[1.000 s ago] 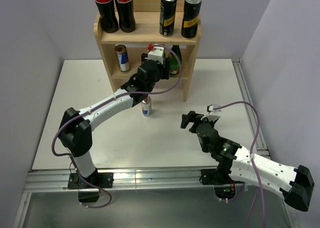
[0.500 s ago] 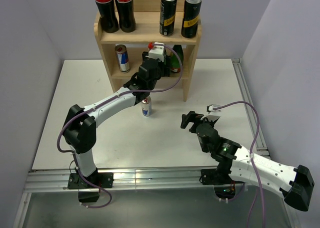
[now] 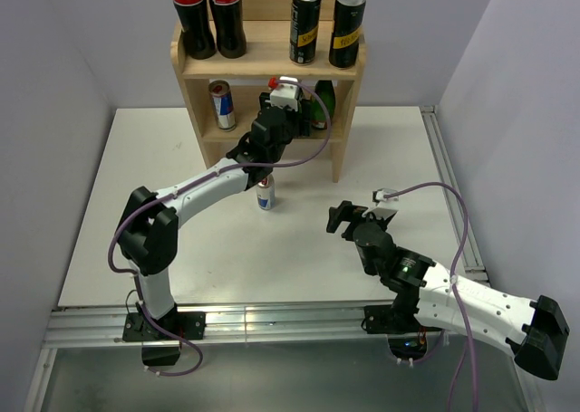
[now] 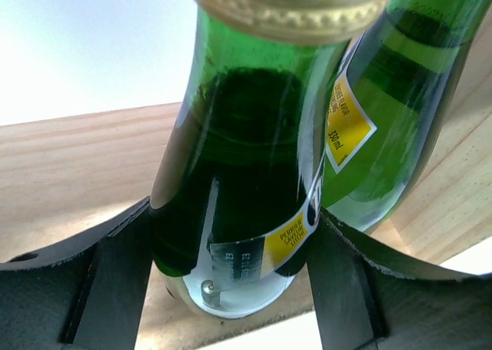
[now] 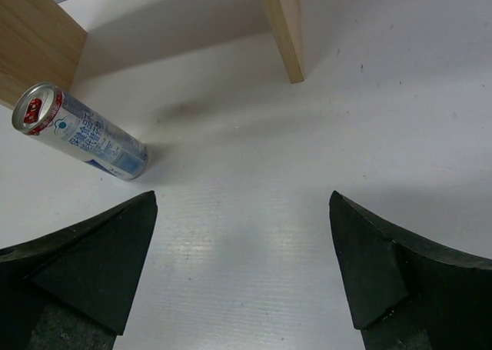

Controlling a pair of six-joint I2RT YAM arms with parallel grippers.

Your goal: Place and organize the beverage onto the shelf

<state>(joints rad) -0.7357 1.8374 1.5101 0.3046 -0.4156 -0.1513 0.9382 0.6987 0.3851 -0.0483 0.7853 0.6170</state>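
Note:
The wooden shelf [image 3: 268,43] stands at the back of the table. My left gripper [image 3: 283,120] reaches into its middle tier. In the left wrist view this gripper [image 4: 231,285] is shut on a green glass bottle [image 4: 238,150] with a gold cap, and the bottle's base rests on the shelf board [image 4: 69,173]. A second green bottle [image 4: 392,96] stands right beside it and also shows in the top view [image 3: 318,110]. A small silver-blue can [image 3: 265,193] stands on the table before the shelf. My right gripper [image 3: 341,217] hovers open and empty over the table, with the can [image 5: 81,133] ahead of it to its left.
The top tier holds two cola bottles [image 3: 207,14] and two black cans [image 3: 324,24]. A silver-blue can [image 3: 221,104] stands at the left of the middle tier. A shelf side panel [image 5: 283,27] shows ahead of my right gripper [image 5: 242,265]. Walls close in on both sides.
My left arm has shifted slightly further into the middle tier with the green bottle. The right arm has barely moved.

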